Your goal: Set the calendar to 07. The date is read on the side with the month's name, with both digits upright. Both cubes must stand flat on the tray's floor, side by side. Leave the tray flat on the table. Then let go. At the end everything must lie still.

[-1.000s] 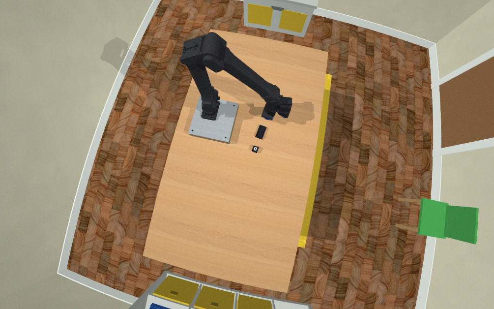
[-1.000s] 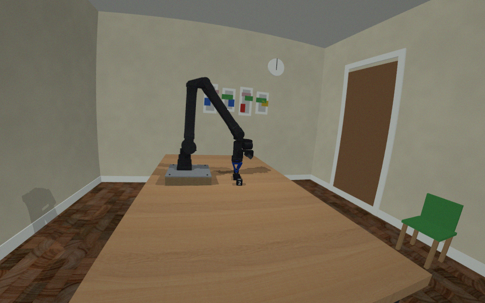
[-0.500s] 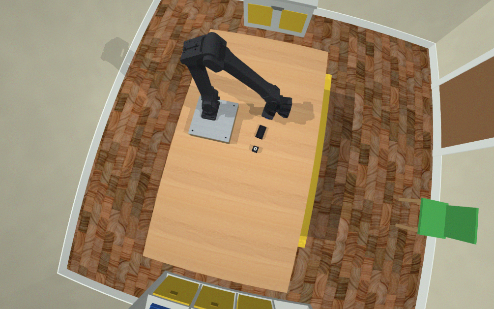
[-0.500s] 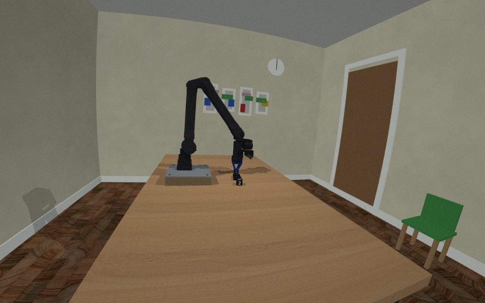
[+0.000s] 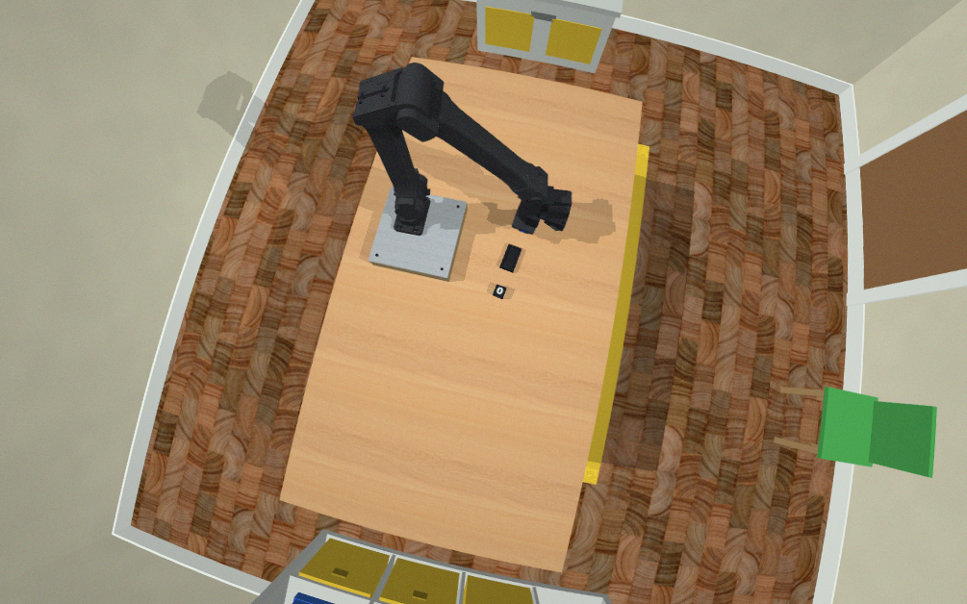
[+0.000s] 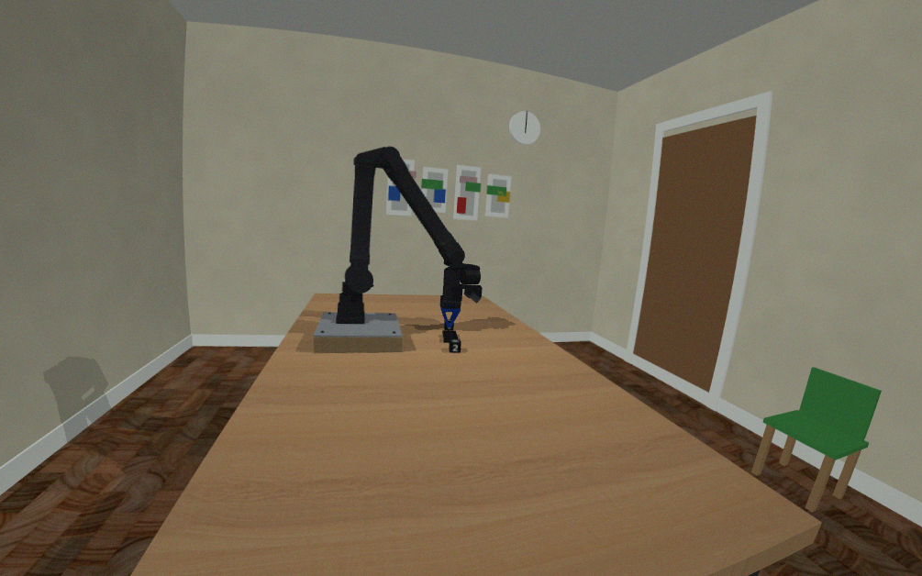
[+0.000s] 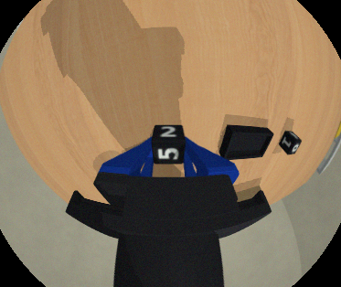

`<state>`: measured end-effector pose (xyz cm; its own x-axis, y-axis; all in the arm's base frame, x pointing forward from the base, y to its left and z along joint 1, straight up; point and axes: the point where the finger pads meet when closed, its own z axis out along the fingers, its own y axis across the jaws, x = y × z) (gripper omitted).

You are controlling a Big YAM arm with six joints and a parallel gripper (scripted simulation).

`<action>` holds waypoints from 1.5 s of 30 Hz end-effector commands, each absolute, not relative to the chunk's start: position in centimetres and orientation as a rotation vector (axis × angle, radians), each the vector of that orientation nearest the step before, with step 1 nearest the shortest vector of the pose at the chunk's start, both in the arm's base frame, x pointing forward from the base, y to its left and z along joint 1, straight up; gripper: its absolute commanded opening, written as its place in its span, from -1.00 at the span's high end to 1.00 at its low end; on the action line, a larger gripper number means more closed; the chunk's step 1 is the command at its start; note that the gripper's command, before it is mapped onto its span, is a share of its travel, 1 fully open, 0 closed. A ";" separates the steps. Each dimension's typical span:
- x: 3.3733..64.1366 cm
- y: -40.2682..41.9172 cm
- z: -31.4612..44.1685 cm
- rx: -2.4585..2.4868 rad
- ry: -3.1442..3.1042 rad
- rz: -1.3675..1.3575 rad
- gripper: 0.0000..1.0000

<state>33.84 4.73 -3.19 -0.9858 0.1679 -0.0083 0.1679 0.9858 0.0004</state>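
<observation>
My gripper [image 7: 168, 141] [image 6: 449, 326] points down with its blue fingertips against both sides of a black cube [image 7: 168, 156], shut on it. This cube shows a white 2 and a white 5 in the wrist view; its underside is hidden. The black tray [image 7: 225, 144] [image 5: 510, 257] [image 6: 449, 336] lies to the right of the gripper in the wrist view, with no cube in it. The other black cube [image 5: 499, 291] [image 6: 454, 347] [image 7: 290, 143] stands on the table beyond the tray. It shows 0 on top in the top view and 2 on a side in the exterior view.
The arm's grey base plate [image 5: 419, 251] [image 6: 358, 326] is to the left of the tray and the loose cube in the top view. The wooden table [image 5: 442, 390] [image 6: 406, 444] extends well past the loose cube. The tray lies between the gripper and the loose cube.
</observation>
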 end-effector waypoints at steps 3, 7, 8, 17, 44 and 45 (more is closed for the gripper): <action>34.9 4.6 -2.7 0.263 3.098 0.005 0.45; 34.9 4.6 -2.7 0.263 3.098 0.005 0.45; 34.9 4.6 -2.7 0.263 3.098 0.005 0.45; 34.9 4.6 -2.6 0.263 3.097 0.005 0.45; 34.7 4.7 7.4 0.264 3.110 0.001 0.45; 34.7 4.7 7.5 0.264 3.105 0.002 0.45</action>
